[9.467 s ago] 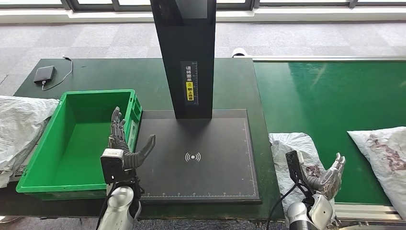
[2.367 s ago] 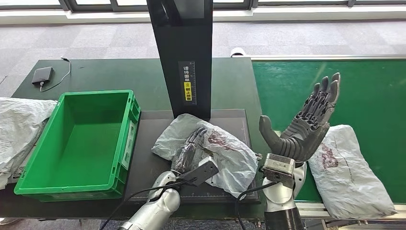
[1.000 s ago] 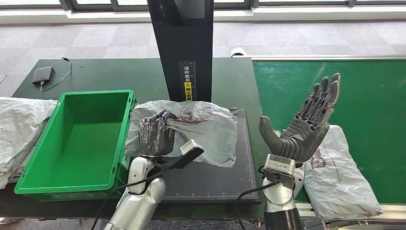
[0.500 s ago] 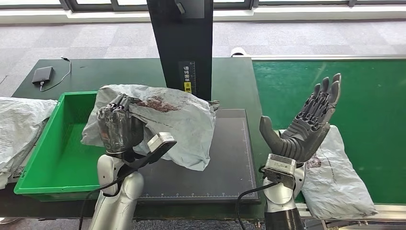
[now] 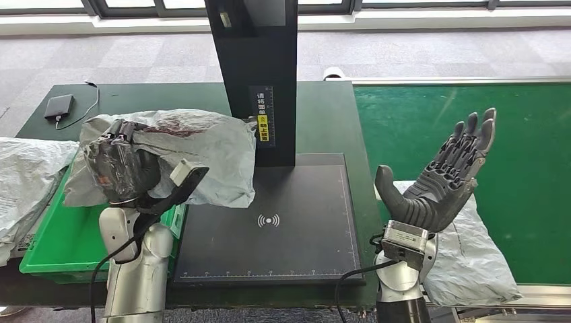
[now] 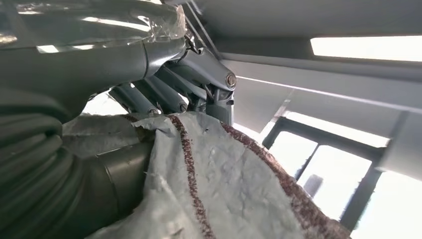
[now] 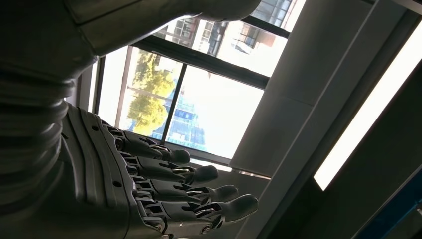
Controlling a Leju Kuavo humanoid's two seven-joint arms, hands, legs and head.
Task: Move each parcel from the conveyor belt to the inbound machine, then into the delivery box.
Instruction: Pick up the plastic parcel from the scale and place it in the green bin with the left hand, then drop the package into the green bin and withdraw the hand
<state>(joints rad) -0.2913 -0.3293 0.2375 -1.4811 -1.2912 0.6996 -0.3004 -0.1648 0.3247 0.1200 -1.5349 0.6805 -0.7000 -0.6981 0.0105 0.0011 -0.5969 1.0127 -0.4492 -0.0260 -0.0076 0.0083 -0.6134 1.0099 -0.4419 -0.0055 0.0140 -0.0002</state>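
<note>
The left hand (image 5: 121,168) is clamped around a grey plastic parcel (image 5: 195,151) and holds it up in the air, hanging partly over the far end of the green delivery box (image 5: 47,249) and partly over the left edge of the inbound machine (image 5: 269,222), whose black scanning plate now lies bare under its tall black post. From where I stand this parcel looks to have had its turn on the machine and is on the last stretch; it is not yet in the box, so the drop is what remains for it. In the left wrist view the dark fingers (image 6: 164,89) press right into the crinkled wrap. The right hand (image 5: 444,185) is raised palm-up beside the conveyor belt (image 5: 431,128), fingers spread and holding nothing. A second parcel (image 5: 464,249) lies on the belt's near edge just below that hand, untouched, so it has the full route ahead of it. Compared with half a second ago, the held parcel has travelled further left, off the plate and toward the box, and the right hand has shifted a little to the right while staying open. More grey bags (image 5: 27,175) lie to the left of the box.
</note>
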